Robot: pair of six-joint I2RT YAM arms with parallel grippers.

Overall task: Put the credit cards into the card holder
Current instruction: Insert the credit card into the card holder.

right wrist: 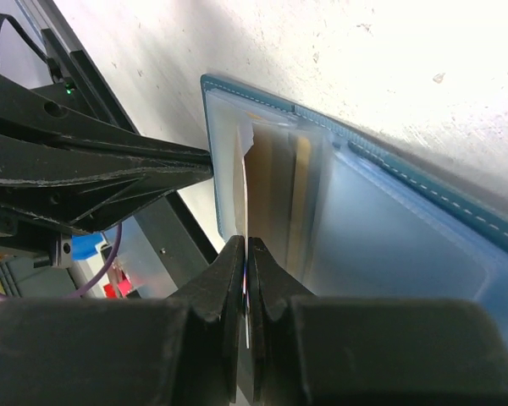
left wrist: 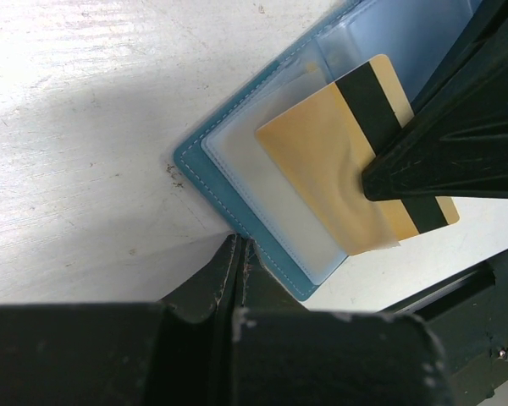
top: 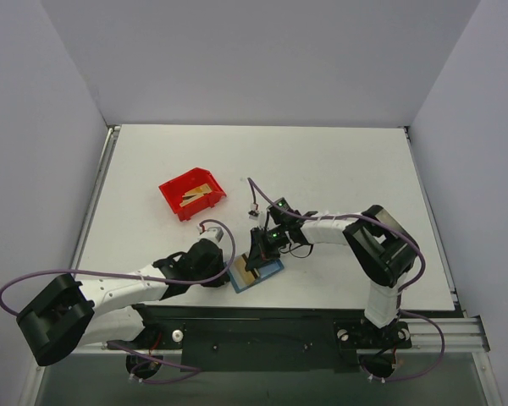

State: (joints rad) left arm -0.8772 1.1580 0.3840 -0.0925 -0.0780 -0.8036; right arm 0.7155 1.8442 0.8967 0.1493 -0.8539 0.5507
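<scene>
Nearest the lens in the overhead view, the left arm and right arm reach in from the bottom of the frame and meet low in the centre of the white table. Up and to the left of them sits a red bin with spare cards lying in it. Below the two wrists, at lower centre, the card holder lies open and flat, pale blue lining and clear sleeves facing up. One credit card is part-way into a sleeve: its gold end looks hazy under the plastic, while the end with the dark stripe pokes out, skewed to the pocket. The right gripper has its jaws pinched tight on this card's edge. The left gripper has its jaws pressed together, tips right at the holder's teal border; I cannot tell whether they nip the edge or only bear down on it. The step in hand looks like the final push. It would go best with the card squared to the pocket mouth, kept low and flat, and slid slowly so the thin sleeve does not bunch, while the left side pins the holder against sliding.
</scene>
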